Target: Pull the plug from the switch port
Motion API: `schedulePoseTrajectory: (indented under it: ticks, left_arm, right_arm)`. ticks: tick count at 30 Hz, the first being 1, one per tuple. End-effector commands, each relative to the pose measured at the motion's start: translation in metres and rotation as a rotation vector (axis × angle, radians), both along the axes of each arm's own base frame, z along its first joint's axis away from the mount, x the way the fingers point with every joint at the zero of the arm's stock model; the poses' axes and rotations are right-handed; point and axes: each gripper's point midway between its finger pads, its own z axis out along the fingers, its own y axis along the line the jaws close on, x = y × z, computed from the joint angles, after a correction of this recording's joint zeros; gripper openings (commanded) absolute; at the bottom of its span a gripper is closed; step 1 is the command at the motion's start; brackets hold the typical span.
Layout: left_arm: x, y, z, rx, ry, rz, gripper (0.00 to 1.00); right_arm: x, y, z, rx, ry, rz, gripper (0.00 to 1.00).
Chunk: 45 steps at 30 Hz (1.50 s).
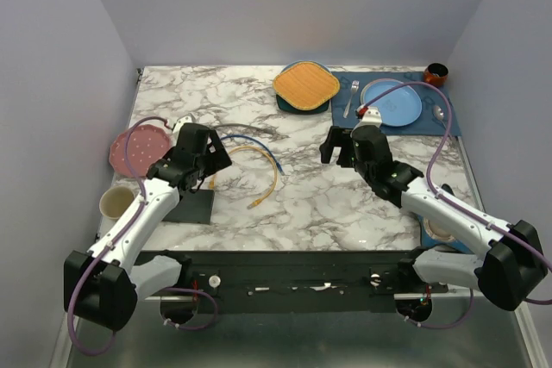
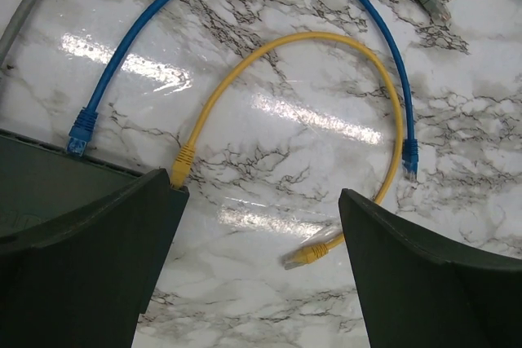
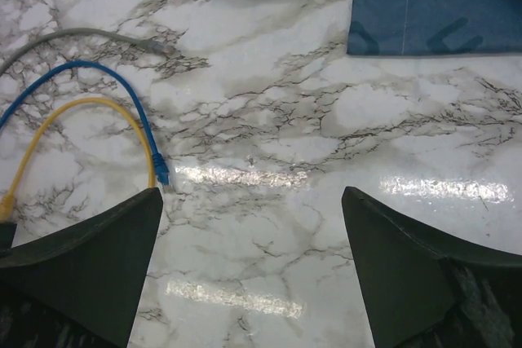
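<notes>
Left claw [image 2: 259, 226]: jaws wide apart, empty; right claw [image 3: 253, 218] likewise. Yellow cable plug [image 2: 183, 162], blue cable plug [image 2: 81, 131], side by side at port edge of flat matte black switch [image 2: 41, 177], marble counter [image 2: 285, 120]. Likely hazards: wrong plug seized; loose-lying switch dragged along.

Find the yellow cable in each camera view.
Top external: yellow cable left of centre.
Left wrist: yellow cable arcs across the middle.
Right wrist: yellow cable at the left edge.
Shared landmark: blue cable arching just outside it.
</notes>
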Motion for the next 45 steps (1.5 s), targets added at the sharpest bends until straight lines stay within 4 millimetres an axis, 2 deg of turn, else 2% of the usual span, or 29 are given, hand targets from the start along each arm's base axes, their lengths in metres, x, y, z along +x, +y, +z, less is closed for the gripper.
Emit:
schedulePoseTrajectory:
  ticks: [1,7,10,14,19,24,27,31,32,34,35,37,40,45]
  left_arm:
    - [-0.003,-0.010,0.006,-0.044,-0.046,-0.065,0.99]
    - [-0.003,-0.004,0.006,-0.003,-0.045,-0.063,0.99]
    - [-0.002,-0.001,-0.002,0.031,-0.003,-0.066,0.99]
    - [-0.002,0.001,-0.018,0.063,0.064,-0.058,0.97]
    - [-0.004,-0.002,-0.027,0.067,0.124,-0.073,0.93]
    - [-0.008,0.010,-0.034,0.128,0.166,-0.040,0.89]
    - [-0.008,0.012,-0.045,0.143,0.194,-0.030,0.88]
    - [0.006,0.009,-0.058,0.157,0.226,-0.013,0.87]
    - [0.009,0.010,-0.068,0.176,0.257,-0.012,0.84]
    - [0.017,0.008,-0.072,0.171,0.268,-0.014,0.81]
    - [0.018,0.003,-0.080,0.145,0.294,-0.033,0.71]
    - [0.023,0.005,-0.083,0.124,0.291,-0.015,0.66]
    - [0.026,0.008,-0.084,0.143,0.286,-0.005,0.66]
    - [0.019,0.015,-0.096,0.179,0.325,0.001,0.66]
  right_arm:
    - [0.005,0.007,0.011,0.051,-0.016,-0.019,1.00]
    - [0.008,0.016,0.012,0.055,-0.006,0.022,1.00]
    - [0.005,0.029,0.009,0.051,-0.014,0.114,1.00]
    - [-0.001,0.036,0.004,0.058,0.007,0.165,1.00]
    - [-0.013,0.043,-0.003,0.085,0.036,0.221,1.00]
    - [-0.019,0.041,-0.018,0.091,0.074,0.216,0.99]
    - [-0.021,0.039,-0.025,0.092,0.089,0.207,1.00]
    - [-0.022,0.039,-0.028,0.097,0.100,0.205,0.99]
    - [-0.023,0.039,-0.029,0.095,0.101,0.207,1.00]
    - [-0.024,0.038,-0.030,0.097,0.103,0.202,1.00]
    - [-0.026,0.037,-0.028,0.101,0.097,0.204,1.00]
    - [-0.027,0.035,-0.028,0.102,0.095,0.199,1.00]
    - [-0.030,0.032,-0.027,0.106,0.088,0.191,1.00]
    - [-0.031,0.030,-0.031,0.100,0.094,0.186,1.00]
